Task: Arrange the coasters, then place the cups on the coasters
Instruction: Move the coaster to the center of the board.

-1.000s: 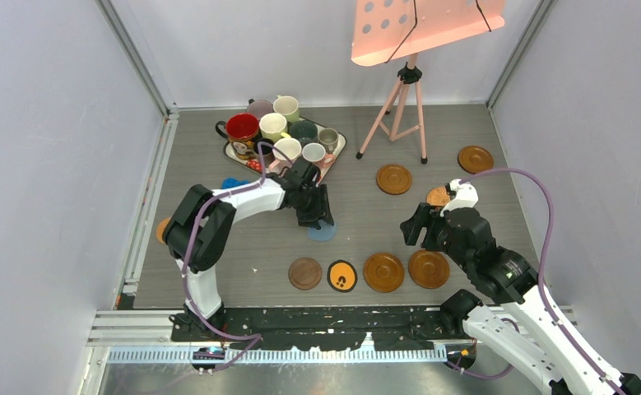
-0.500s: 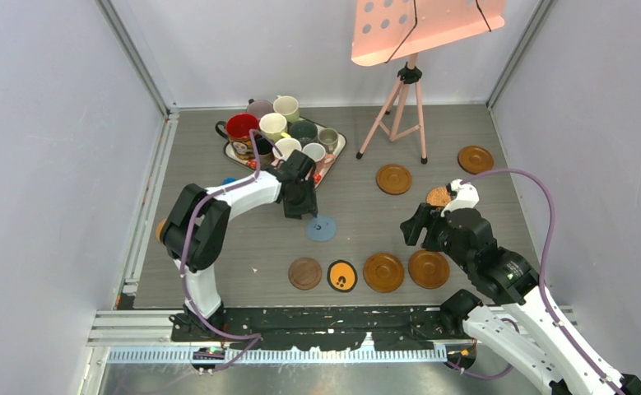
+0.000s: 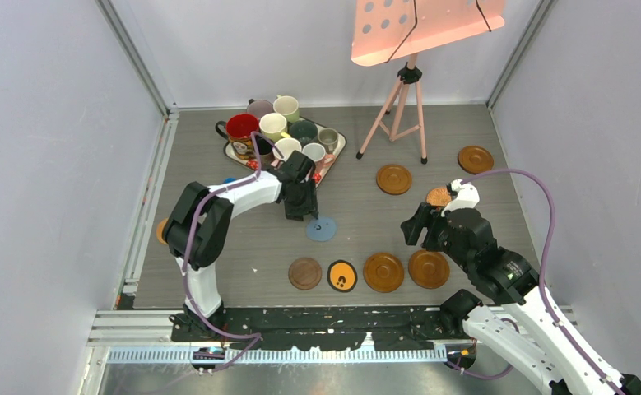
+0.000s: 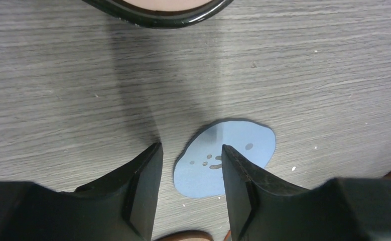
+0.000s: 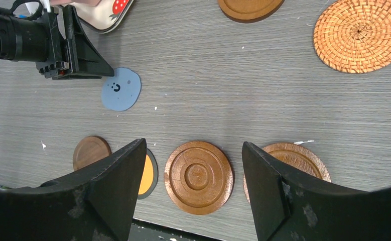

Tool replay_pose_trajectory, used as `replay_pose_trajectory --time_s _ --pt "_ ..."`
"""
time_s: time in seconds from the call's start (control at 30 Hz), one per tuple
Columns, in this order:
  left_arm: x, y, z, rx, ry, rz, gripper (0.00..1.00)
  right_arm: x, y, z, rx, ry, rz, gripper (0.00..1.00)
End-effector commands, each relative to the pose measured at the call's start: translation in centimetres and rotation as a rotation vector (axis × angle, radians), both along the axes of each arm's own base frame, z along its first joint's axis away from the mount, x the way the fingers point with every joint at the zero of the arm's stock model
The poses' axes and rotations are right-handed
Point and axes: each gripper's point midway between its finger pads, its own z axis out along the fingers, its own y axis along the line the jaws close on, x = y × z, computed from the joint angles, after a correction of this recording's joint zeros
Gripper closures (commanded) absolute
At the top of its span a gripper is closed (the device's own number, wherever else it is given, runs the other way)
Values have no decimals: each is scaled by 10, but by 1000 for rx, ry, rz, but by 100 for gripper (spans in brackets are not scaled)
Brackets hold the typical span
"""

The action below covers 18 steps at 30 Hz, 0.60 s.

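Observation:
A blue coaster (image 3: pixel 322 230) (image 4: pixel 233 145) lies flat on the table, just in front of my open, empty left gripper (image 3: pixel 304 207) (image 4: pixel 190 148). Near the front edge is a row of coasters: dark wood (image 3: pixel 305 273), black with orange centre (image 3: pixel 342 276), and two glossy brown ones (image 3: pixel 383 271) (image 3: pixel 429 268). My right gripper (image 3: pixel 415 224) (image 5: pixel 193 145) hangs open above that row, over a brown coaster (image 5: pixel 198 176), holding nothing. More brown coasters (image 3: pixel 393 178) (image 3: pixel 475 158) and a woven orange one (image 5: pixel 361 32) lie behind. The cups (image 3: pixel 274 126) stand packed on the tray (image 3: pixel 338 148).
A pink music stand on a tripod (image 3: pixel 403 107) stands at the back right of the table. A plain orange coaster (image 3: pixel 162 229) lies at the left edge, partly behind the left arm. A small blue toy (image 3: pixel 229 180) peeks out beside the left arm.
My left gripper has drawn back from over the blue coaster towards the tray, leaving the coaster uncovered on the table. The right arm has not moved.

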Motion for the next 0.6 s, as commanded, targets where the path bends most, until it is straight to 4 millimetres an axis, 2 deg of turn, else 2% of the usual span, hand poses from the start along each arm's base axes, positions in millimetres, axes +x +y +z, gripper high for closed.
replay_pose_trajectory --time_s 0.0,0.23,0.57 --pt "-6 -13 1 -60 -4 -47 51 4 -1 8 17 -38 -19 23" --pt "-18 -28 1 -94 10 -85 51 4 2 5 27 -31 -9 23" --pt "-29 -37 3 -130 13 -100 51 5 7 4 34 -23 8 23"
